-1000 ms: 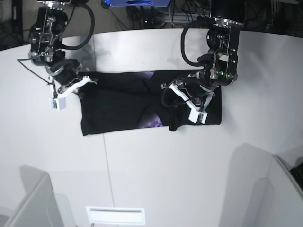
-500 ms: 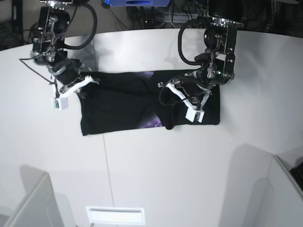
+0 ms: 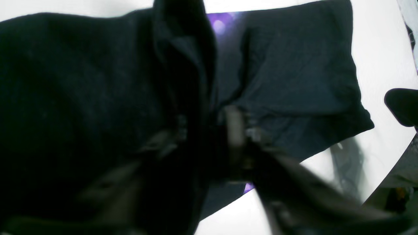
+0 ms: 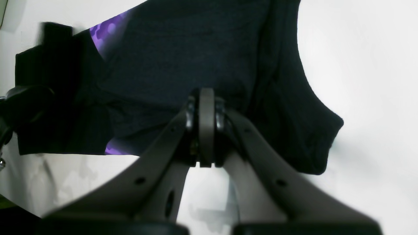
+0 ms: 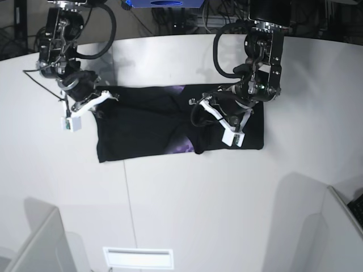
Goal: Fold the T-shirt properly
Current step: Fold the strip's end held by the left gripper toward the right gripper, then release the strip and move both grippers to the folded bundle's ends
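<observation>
Base view: I've got the T-shirt (image 5: 147, 127) lying as a wide black band across the white table (image 5: 187, 209), soft and rumpled, purple showing at the middle. My left claw (image 5: 218, 122) sits over its bunched right part, my right claw (image 5: 93, 102) at its top left corner.

Left wrist view: dark and blurred; a raised ridge of cloth (image 3: 183, 65) runs into the claw, grip unclear.

Right wrist view: the grey fingers (image 4: 206, 127) are shut above the shirt, holding no cloth.
</observation>
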`<state>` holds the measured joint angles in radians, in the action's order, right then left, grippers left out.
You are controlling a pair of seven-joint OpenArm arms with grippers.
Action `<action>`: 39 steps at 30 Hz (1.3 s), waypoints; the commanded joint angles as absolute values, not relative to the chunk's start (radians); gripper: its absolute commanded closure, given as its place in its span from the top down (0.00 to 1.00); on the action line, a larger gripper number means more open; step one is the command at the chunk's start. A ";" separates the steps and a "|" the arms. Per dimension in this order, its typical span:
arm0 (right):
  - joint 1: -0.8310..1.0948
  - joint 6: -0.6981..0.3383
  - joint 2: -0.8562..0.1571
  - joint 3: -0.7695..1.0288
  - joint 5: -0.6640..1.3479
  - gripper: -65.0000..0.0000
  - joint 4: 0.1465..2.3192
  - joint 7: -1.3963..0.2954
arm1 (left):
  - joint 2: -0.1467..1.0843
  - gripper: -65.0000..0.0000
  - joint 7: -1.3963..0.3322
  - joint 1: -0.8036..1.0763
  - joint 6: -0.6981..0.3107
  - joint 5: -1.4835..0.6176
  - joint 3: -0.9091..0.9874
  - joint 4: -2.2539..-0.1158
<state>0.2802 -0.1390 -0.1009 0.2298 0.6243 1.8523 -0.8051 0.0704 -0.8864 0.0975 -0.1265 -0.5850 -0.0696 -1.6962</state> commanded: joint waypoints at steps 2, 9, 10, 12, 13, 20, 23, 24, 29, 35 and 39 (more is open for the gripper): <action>0.271 -0.142 -0.108 0.234 0.639 0.00 1.868 -0.785 | 0.061 0.44 -0.872 0.076 -0.128 -0.596 -0.101 -1.713; 0.272 -0.142 -0.108 0.234 0.639 0.00 1.871 -0.788 | 0.058 0.58 -0.868 0.016 -0.128 -0.602 -0.246 -1.623; 0.272 -0.142 -0.110 0.234 0.639 0.00 1.871 -0.788 | 0.058 0.58 -0.868 0.004 -0.128 -0.602 -0.265 -1.604; 0.274 -0.142 -0.113 0.234 0.639 0.00 1.871 -0.788 | 0.056 0.58 -0.868 -0.004 -0.128 -0.604 -0.280 -1.600; 0.274 -0.142 -0.114 0.234 0.639 0.00 1.871 -0.788 | 0.056 0.57 -0.868 -0.002 -0.128 -0.604 -0.278 -1.615; 0.262 -0.142 -0.110 0.311 0.639 0.00 1.873 -0.789 | 0.074 0.51 -0.872 0.117 -0.128 -0.604 -0.059 -1.837; 0.232 -0.142 -0.111 0.335 0.641 0.00 1.868 -0.829 | 0.120 0.25 -0.872 0.174 -0.128 -0.604 0.081 -1.874; 0.211 -0.142 -0.110 0.352 0.641 0.00 1.867 -0.868 | 0.140 0.13 -0.872 0.188 -0.128 -0.604 0.125 -1.876; 0.096 -0.143 -0.108 0.420 0.641 0.22 1.807 -1.041 | 0.232 0.00 -0.872 0.263 -0.128 -0.596 0.311 -1.871; 0.002 -0.143 -0.171 0.455 0.863 0.64 1.590 -1.106 | 0.278 0.00 -0.866 0.332 -0.128 -0.595 0.496 -1.870; -0.042 -0.143 -0.246 0.401 0.974 0.64 1.451 -1.070 | 0.280 0.00 -0.866 0.349 -0.130 -0.595 0.565 -1.870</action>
<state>-0.0227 -0.1352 -0.2424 0.4034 0.9371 1.4296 -1.0771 0.2680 -0.8867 0.3519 -0.1276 -0.5850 0.5575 -1.8507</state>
